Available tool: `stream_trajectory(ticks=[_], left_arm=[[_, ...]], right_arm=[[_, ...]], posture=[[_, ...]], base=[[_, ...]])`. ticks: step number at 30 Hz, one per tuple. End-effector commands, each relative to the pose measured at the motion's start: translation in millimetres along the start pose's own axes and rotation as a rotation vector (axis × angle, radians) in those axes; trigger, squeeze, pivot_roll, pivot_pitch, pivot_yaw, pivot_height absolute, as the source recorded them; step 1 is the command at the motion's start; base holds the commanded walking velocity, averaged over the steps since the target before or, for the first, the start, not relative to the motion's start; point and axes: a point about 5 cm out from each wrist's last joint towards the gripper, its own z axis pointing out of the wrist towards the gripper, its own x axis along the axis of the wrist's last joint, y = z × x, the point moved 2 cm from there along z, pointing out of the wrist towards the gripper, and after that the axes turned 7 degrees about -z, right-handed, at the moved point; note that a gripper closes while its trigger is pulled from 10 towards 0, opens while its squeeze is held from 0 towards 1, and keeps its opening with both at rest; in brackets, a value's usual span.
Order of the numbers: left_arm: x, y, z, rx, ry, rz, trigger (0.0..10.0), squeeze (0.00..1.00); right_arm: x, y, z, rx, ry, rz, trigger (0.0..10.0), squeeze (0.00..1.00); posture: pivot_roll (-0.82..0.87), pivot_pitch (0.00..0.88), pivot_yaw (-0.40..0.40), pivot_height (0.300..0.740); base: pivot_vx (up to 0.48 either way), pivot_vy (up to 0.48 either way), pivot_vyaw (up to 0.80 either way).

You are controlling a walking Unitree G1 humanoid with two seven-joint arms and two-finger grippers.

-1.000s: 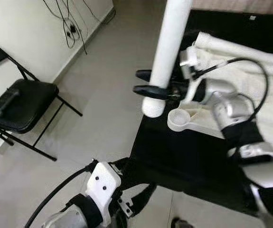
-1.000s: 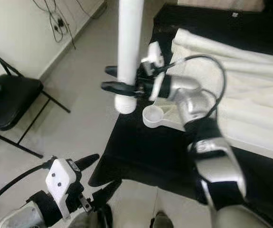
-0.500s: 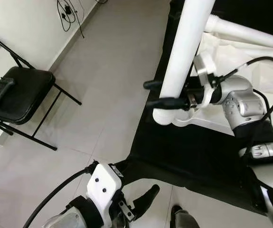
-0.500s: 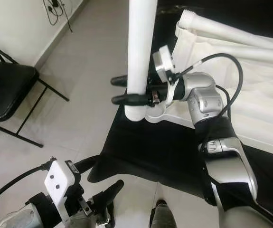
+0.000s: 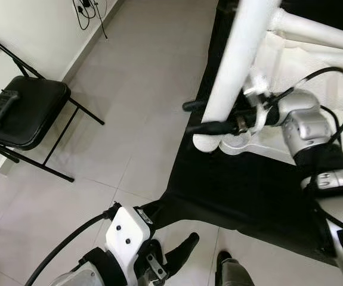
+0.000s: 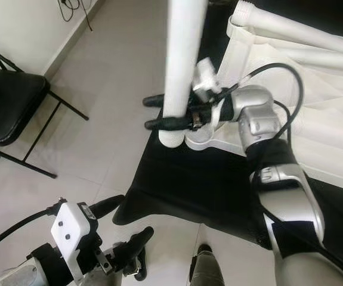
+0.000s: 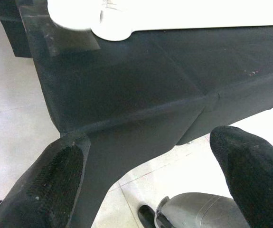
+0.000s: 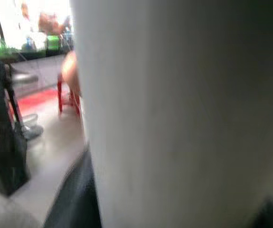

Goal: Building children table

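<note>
Left eye view: centre right, the right claw (image 5: 196, 118) clamps a white table leg (image 5: 237, 71), its lower end just beside the round socket (image 5: 238, 143) of the white tabletop (image 5: 290, 65); seating looks unfinished. Black surface (image 5: 231, 190) edge runs close beside; open floor and a folding chair (image 5: 22, 113) lie left.

Left wrist view: the left claw (image 7: 145, 175) hangs spread and empty beside that edge.

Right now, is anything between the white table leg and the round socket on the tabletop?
Nothing visible. The right end effector holds the white table leg upright, its lower end right beside the round socket at the tabletop's corner.
</note>
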Motion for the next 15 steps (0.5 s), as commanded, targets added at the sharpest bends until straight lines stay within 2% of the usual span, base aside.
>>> stream_trajectory(ticks=[1, 5, 10, 12, 15], left_arm=[[-2.8, 2.0, -3.9, -0.007, -0.029, -0.009, 10.0, 0.0], [-2.9, 1.8, -4.3, -0.007, -0.03, -0.013, 10.0, 0.0], [-3.0, 2.5, -4.1, -0.007, -0.03, -0.016, 10.0, 0.0], [-3.0, 2.5, -4.1, -0.006, -0.03, -0.017, 10.0, 0.0], [-3.0, 2.5, -4.2, -0.005, -0.03, -0.018, 10.0, 0.0]], right_arm=[[12.0, 3.1, -4.9, -0.007, 0.046, -0.016, 10.0, 0.0], [23.2, 8.2, -6.8, -0.028, 0.113, -0.024, 10.0, 0.0], [16.7, 6.9, -7.7, -0.024, 0.054, -0.038, 10.0, 0.0], [6.5, 2.0, -11.0, -0.011, -0.015, -0.033, 10.0, 0.0], [2.5, -1.2, -12.7, -0.001, -0.04, -0.024, 10.0, 0.0]], posture=[[0.07, 0.398, 0.098, 0.74], [0.07, 0.398, 0.098, 0.74], [0.07, 0.4, 0.097, 0.74], [0.07, 0.401, 0.095, 0.74], [0.07, 0.401, 0.095, 0.74]], base=[[0.0, 0.0, 0.0], [0.0, 0.0, 0.0], [0.0, 0.0, 0.0], [0.0, 0.0, 0.0], [0.0, 0.0, 0.0]])
